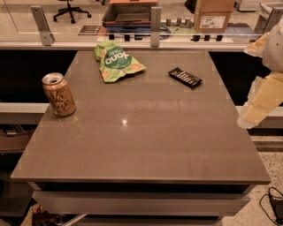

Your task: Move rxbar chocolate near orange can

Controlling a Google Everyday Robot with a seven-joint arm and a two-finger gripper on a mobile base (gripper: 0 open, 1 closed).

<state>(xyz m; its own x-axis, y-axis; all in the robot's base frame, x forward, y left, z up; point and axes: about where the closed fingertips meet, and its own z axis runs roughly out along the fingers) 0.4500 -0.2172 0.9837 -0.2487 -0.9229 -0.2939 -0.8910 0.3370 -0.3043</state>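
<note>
The rxbar chocolate (185, 77) is a small flat black bar lying on the grey table at the far right. The orange can (59, 94) stands upright near the table's left edge, far from the bar. My gripper (260, 103) shows only as a pale shape at the right edge of the camera view, beyond the table's right side and level with its far half. It is well apart from the bar and touches nothing.
A green snack bag (116, 60) lies at the far left-centre of the table (141, 145). A glass partition with metal posts (155, 20) runs along the table's far edge. A cardboard box (214, 13) stands behind it. A cable (274, 201) lies on the floor at the lower right.
</note>
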